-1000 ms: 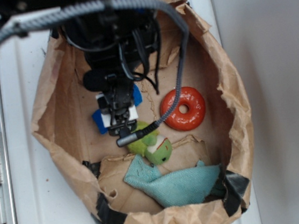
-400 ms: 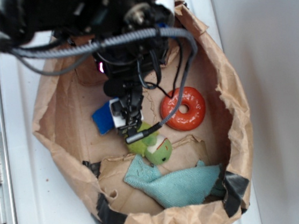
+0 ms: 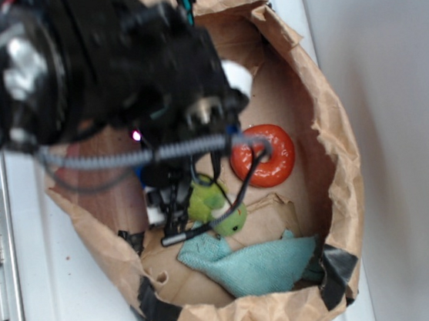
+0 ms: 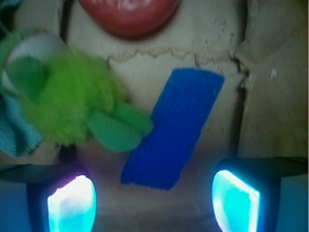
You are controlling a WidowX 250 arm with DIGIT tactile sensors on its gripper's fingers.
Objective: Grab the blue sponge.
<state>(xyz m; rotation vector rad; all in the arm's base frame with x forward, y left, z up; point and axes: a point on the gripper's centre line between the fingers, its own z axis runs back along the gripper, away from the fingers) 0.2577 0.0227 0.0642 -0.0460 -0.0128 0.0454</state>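
Crumpled brown paper lining (image 4: 270, 111) carries everything: flat royal-blue sponge strip (image 4: 176, 126) lies untouched on it, just beside fuzzy green plush toy (image 4: 72, 104), with pincer (image 4: 153, 200) spread wide and hovering over its near end, so grasp not yet made, descent and closing left.
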